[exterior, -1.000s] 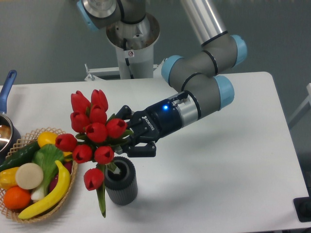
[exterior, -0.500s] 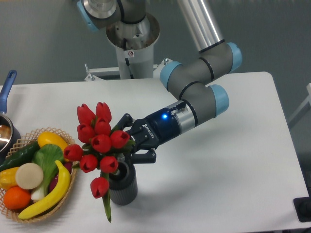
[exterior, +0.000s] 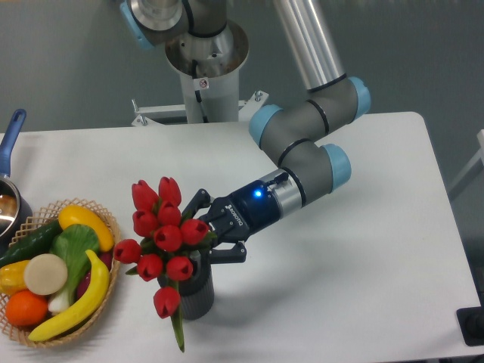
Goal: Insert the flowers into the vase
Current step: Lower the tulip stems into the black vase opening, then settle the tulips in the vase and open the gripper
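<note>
we see the vase (exterior: 195, 296) standing on the white table (exterior: 363, 249) at about 6 o'clock of the scene, dark grey and ribbed, its mouth mostly hidden by blooms. the flowers (exterior: 163, 234) sit over its rim, the red buds bunched toward 10 o'clock of the vase, one bud drooping down its left side and a green leaf hanging past its base. we cannot tell how far the stems reach inside, since the buds cover the opening.

at 9 o'clock of the vase lies a wicker basket (exterior: 104, 289) holding a yellow banana (exterior: 82, 296), an orange (exterior: 26, 308), a pale round piece (exterior: 45, 274), a green leafy vegetable (exterior: 72, 248), a dark green cucumber (exterior: 29, 245) and a yellow fruit (exterior: 85, 221). at the far left edge a pot with a blue handle (exterior: 12, 136) is partly cut off.

the gripper (exterior: 210, 236) comes in from 2 o'clock, its black fingers (exterior: 227, 253) clamped around the stems just behind the buds, right above the vase rim.

compared with a second ago, the bunch has dropped lower and slid toward 4 o'clock, so the buds now crowd down on the vase instead of standing above and to its left. the gripper has followed, sinking closer to the rim, and the arm's elbow has swung lower. the basket and pot have not shifted.
</note>
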